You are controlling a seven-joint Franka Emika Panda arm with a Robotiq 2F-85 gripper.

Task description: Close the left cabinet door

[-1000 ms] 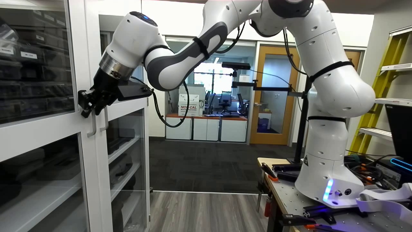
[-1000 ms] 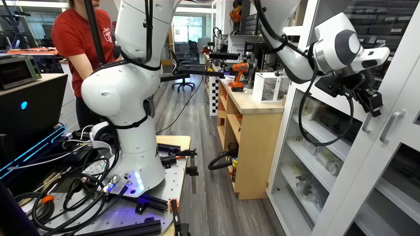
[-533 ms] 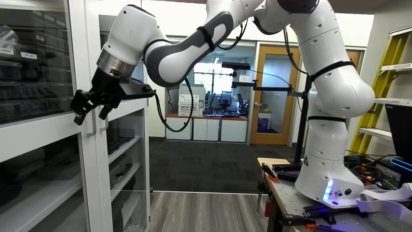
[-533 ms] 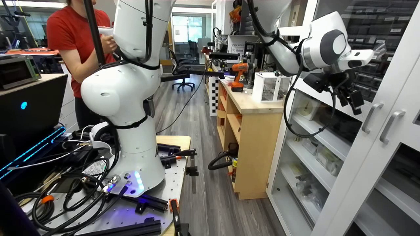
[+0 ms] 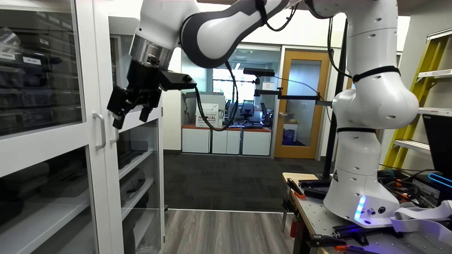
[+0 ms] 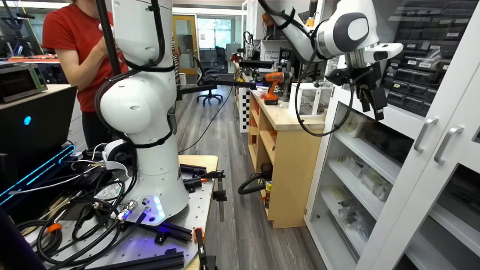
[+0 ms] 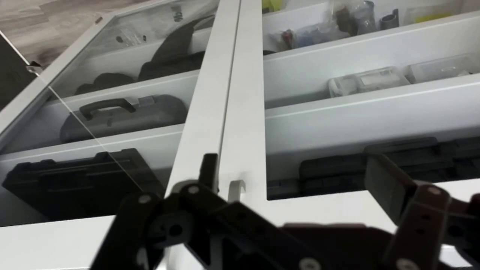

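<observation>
The left cabinet door (image 5: 46, 144), white-framed with glass panels and a middle rail, stands flush with its neighbour, with only a thin seam between them. It also shows in an exterior view as the farther door (image 6: 405, 122) and at the right of the wrist view (image 7: 245, 93). Its bar handle (image 5: 100, 130) is free. My gripper (image 5: 131, 118) hangs in front of the cabinet, apart from that handle; an exterior view has the gripper (image 6: 373, 111) above and left of the handle (image 6: 425, 135). Between the wide-spread fingers (image 7: 209, 168) nothing is held.
Beside it is the right cabinet door (image 5: 113, 197) with its own handle (image 6: 448, 144). A wooden workbench (image 6: 296, 165) with an orange drill (image 6: 273, 84) adjoins the cabinet. A person in a red shirt (image 6: 90, 71) is behind the robot's table (image 6: 198, 213). A cable loops below the wrist.
From the left door's handle, my gripper has drawn back toward the robot base and risen. Its jaws have spread. The door shows no visible movement.
</observation>
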